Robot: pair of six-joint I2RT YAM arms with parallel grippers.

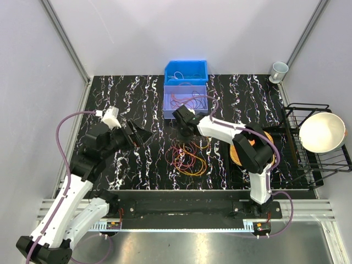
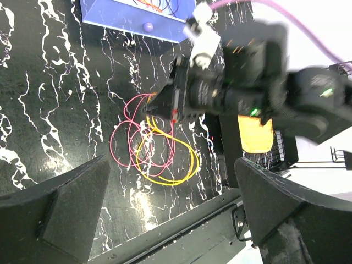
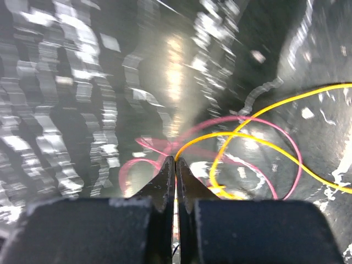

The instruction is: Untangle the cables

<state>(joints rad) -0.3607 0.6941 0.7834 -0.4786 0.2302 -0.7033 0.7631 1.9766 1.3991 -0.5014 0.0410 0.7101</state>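
Note:
The cables [image 1: 187,157] lie in a loose tangle of red, pink, yellow and orange loops on the black marbled table, in front of the right arm. My right gripper [image 1: 185,139] reaches down to the tangle's far edge. In the right wrist view this gripper [image 3: 175,159] is shut on a yellow cable [image 3: 247,137], which runs out from between the tips and crosses a pink cable [image 3: 275,124]. My left gripper [image 1: 144,135] hovers to the left of the tangle, wide open and holding nothing. Its own view shows the pink and yellow loops [image 2: 159,154] under the right gripper [image 2: 151,107].
A blue bin [image 1: 186,70] and a lilac bin [image 1: 170,102] stand at the back centre, both with a few cables inside. A cup [image 1: 279,70] is at the back right. A black wire rack [image 1: 297,110] holds a bowl [image 1: 322,132]. An orange tray [image 1: 242,151] lies under the right arm.

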